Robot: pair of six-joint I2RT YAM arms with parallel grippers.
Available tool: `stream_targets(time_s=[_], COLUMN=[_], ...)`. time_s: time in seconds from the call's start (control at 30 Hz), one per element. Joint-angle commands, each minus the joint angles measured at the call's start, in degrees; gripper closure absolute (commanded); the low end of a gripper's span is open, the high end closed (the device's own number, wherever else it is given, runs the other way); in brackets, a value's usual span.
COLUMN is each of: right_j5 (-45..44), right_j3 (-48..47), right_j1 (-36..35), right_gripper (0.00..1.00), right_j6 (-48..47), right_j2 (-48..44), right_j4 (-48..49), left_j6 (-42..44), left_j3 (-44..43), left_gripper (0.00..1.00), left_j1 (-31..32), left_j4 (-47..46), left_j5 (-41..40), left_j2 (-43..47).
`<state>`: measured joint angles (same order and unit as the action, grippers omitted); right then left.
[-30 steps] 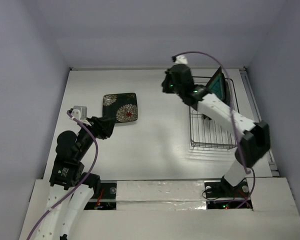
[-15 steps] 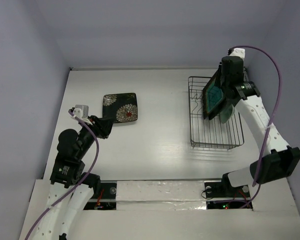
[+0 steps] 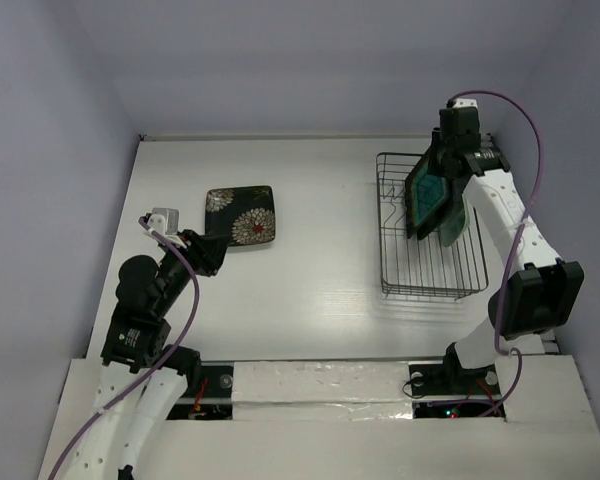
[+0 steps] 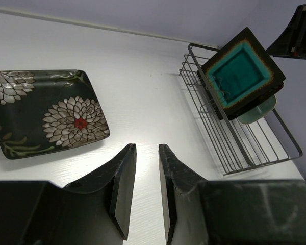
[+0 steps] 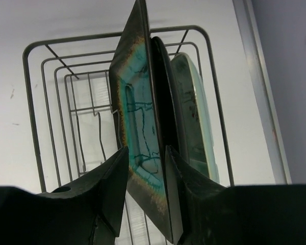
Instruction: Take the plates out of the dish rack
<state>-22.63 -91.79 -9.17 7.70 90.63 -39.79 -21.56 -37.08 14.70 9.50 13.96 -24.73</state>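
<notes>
While racked, teal plate (image 5: 137, 122) bisects right end effector (image 5: 146, 149).

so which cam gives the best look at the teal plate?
Left wrist. It shows the teal plate almost face-on, with the whole glazed centre and dark rim in view. Right wrist is close but sees it nearly edge-on, so the face is badly foreshortened. Top external shows it small and at an angle.
</notes>
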Motion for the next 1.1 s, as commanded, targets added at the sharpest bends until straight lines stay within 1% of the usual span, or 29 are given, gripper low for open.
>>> stream_targets(time_s=[0.0,0.2,0.3,0.43,0.63,0.73,0.83,0.93,1.0,1.07], right_j5=[1.3,0.7,0.8,3.7,5.9,4.4,4.1,3.7,3.2,2.2], right_j3=[-1.4,-0.6,-0.4,-0.7,-0.4,-0.3,-0.8,-0.8,-1.8,-2.7], right_j1=[0.2,0.2,0.2,0.2,0.2,0.2,0.2,0.2,0.2,0.2], right_gripper=[0.59,0.54,0.54,0.54,0.54,0.53,0.55,0.54,0.54,0.59], right_j6=[-0.8,-0.7,-0.7,-1.0,-1.0,-1.2,-1.4,-2.2,-2.4,-2.4], right_j2=[1.8,2.4,2.4,3.1,8.1,9.7,9.4,8.9,10.5,12.0], right_j4=[0.9,1.5,1.5,1.4,2.3,2.7,2.4,3.3,2.4,1.9], left_j6=[-0.1,-0.1,-0.1,0.0,0.0,-0.1,-0.1,0.0,-0.1,0.0], left_j3=[-0.3,-0.4,-0.3,-0.3,-0.3,-0.3,-0.3,-0.4,-0.3,-0.3], left_gripper=[0.78,0.78,0.78,0.78,0.78,0.78,0.78,0.78,0.78,0.77], left_j1=[0.3,0.3,0.3,0.3,0.3,0.3,0.3,0.3,0.3,0.3], left_j4=[-1.9,-2.0,-1.9,-2.0,-2.0,-1.9,-2.1,-2.1,-2.0,-2.1], left_j5=[0.5,0.7,0.7,0.8,0.7,0.8,0.8,0.8,0.7,0.7], left_j2=[-0.4,-0.5,-0.6,-0.7,-0.6,-0.6,-0.7,-0.8,-0.8,-0.7])
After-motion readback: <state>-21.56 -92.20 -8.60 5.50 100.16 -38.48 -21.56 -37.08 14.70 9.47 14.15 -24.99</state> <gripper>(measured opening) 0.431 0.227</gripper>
